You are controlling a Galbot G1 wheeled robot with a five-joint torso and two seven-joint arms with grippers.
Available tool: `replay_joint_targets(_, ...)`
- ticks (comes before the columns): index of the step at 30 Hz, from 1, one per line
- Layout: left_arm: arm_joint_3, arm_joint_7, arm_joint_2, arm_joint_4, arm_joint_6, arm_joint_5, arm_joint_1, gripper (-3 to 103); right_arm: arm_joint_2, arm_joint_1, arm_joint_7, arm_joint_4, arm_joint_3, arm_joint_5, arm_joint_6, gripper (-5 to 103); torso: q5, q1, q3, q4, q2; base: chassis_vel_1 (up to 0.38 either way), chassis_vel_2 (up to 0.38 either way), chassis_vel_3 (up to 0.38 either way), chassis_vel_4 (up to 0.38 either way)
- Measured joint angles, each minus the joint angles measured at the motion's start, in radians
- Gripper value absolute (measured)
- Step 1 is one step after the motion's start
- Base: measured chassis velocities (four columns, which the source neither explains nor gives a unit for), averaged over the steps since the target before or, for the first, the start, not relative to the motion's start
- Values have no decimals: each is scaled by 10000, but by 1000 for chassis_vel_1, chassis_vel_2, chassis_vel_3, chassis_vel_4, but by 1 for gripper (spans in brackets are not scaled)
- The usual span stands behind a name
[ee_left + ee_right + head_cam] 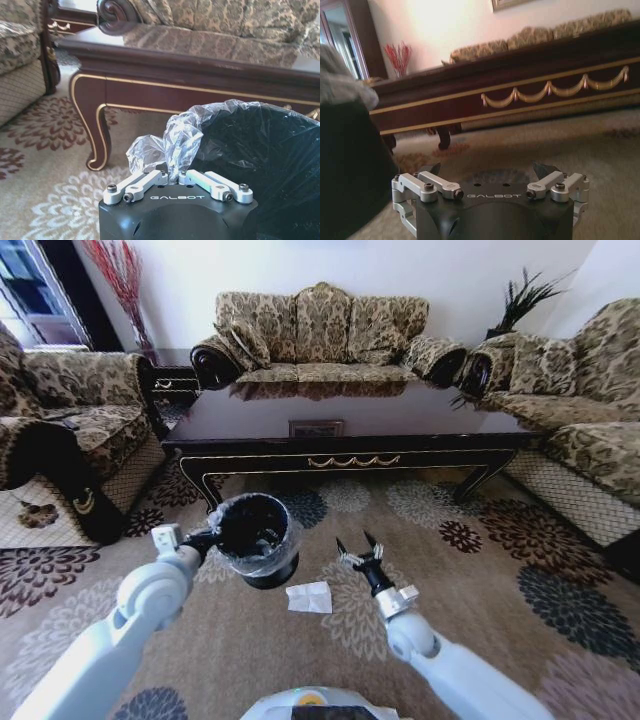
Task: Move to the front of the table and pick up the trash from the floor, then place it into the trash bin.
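Mid-pickup before the desk (pixel 340 425): left gripper (pixel 178 176) fingers clamped on the trash bin (pixel 256 537) liner, right gripper (pixel 359 549) fingers apart, low-centre beside the napkin (pixel 309 597) on the floor (pixel 480 580); next, likely descending onto it.

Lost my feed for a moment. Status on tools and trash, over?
Left tool shut on trash bin liner, bin held up. Right tool open, empty, low over the floor. White napkin on carpet beside it. Nothing in the way.

Table (pixel 340 420) glossy dark wood; bin liner (pixel 180 135) clear crinkly plastic; napkin (pixel 309 597) white paper.
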Motion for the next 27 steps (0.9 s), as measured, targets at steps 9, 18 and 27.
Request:
replay_joint_targets(9,-865,-244,451,-400,0,-577,224,4,779,671,882,-1695,-1492,198,-1001,100,2,0,0,2,0,0,0,0,0)
replay_joint_targets(18,-808,-340,444,-577,28,-587,372,4,2105,1296,2125,-3318,-2731,-126,-1905,100,-1,1,0,1,-3,0,0,0,0)
replay_joint_targets(27,-772,-347,386,-533,36,-565,297,4,3272,1954,2325,-4565,-3185,31,-2113,100,-1,0,1,1,-2,0,0,0,0)
